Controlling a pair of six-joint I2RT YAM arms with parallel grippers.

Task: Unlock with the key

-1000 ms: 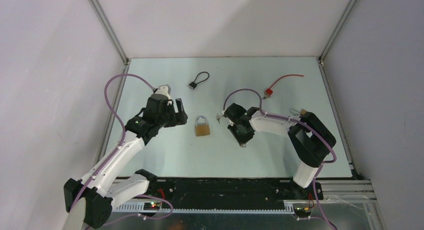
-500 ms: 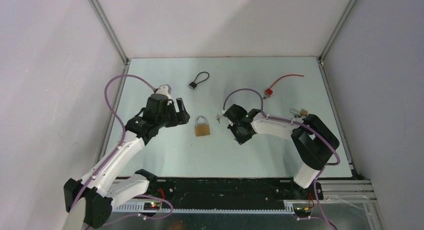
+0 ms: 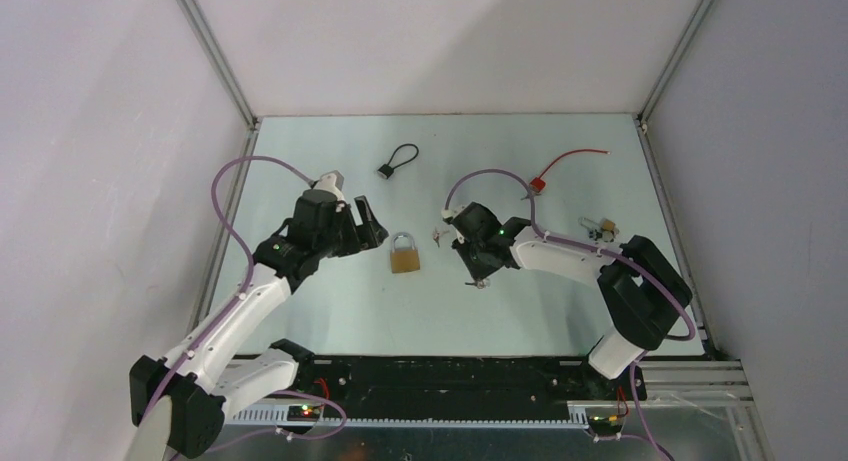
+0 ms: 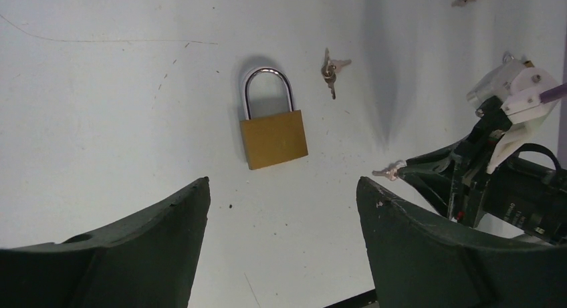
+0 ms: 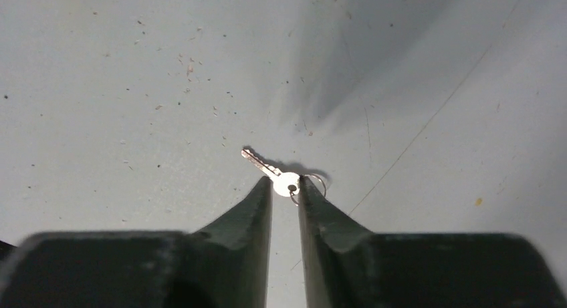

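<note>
- Right gripper (image 5: 285,188): jaws closed on the round bow of the small silver key (image 5: 267,168). The blade sticks out ahead of the fingertips, slanting to one side. A thin ring hangs from the bow.
- There is a shadow just under the key, so I judge it is held slightly clear of the pale grey table (image 5: 134,87).
- Left gripper (image 4: 281,188): jaws wide apart, holding nothing.
- The brass padlock with a steel shackle (image 4: 273,137) lies flat ahead of the left gripper, centred between its fingers. The shackle points away from them, the body end is nearest, and the shackle looks seated.
- From the right gripper the padlock lies off to the left, near but apart, with bare table between them.
- A loose bunch of silver keys (image 4: 331,69) lies just to the right of the padlock's shackle. I judge it is not needed.
- Step in hand (my judgement): bring the held key to the keyway. The keyway is not visible, and is presumably in the body's end face, the one nearest the left gripper.
- Doing it well:
  - The left gripper should clamp the body's sides first, so the lock cannot slide.
  - That grip should leave the end face open to the right gripper.
  - The blade's slant needs squaring to the body's long axis before any push.
  - The grip is on the bow only, so a skewed push could pivot the key in the pads. Advance slowly.
</note>
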